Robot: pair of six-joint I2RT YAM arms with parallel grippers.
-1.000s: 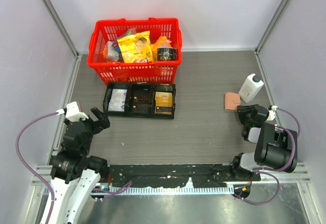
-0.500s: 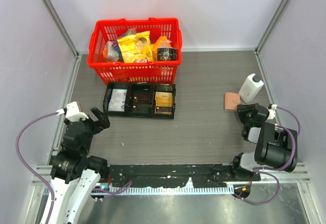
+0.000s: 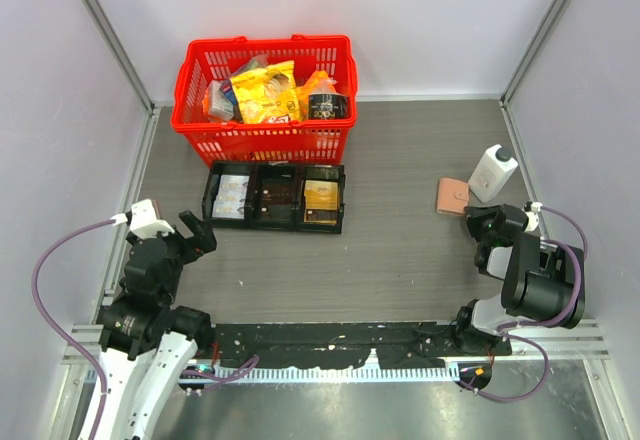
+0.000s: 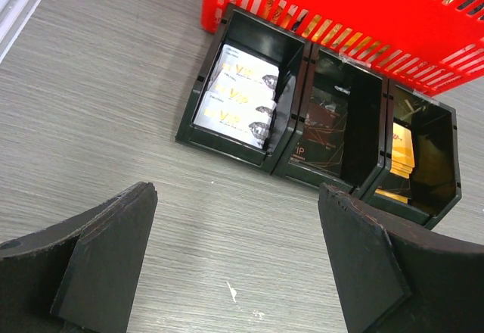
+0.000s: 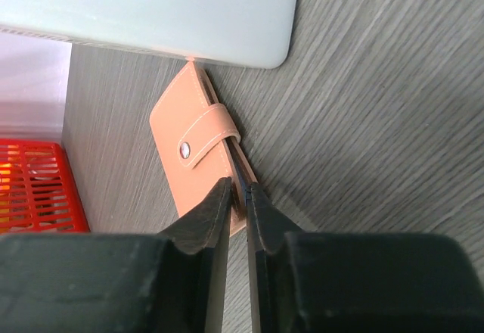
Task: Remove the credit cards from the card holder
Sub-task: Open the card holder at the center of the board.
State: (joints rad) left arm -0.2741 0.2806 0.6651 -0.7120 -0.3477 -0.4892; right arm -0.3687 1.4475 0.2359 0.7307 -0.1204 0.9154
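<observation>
R hand has been closed onto the near edge of the card holder, snapped shut on the surface beside white bottle, slightly nudged. L hand is held wide apart. No grip yet; credit cards not yet out.

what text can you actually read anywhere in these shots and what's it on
"VIP": on each of the white cards in the left compartment of the black tray.
Dark cards in the middle compartment: gold print, too blurred to read.
Packets in the red basket: too small to read.
Card holder: no text.
</observation>
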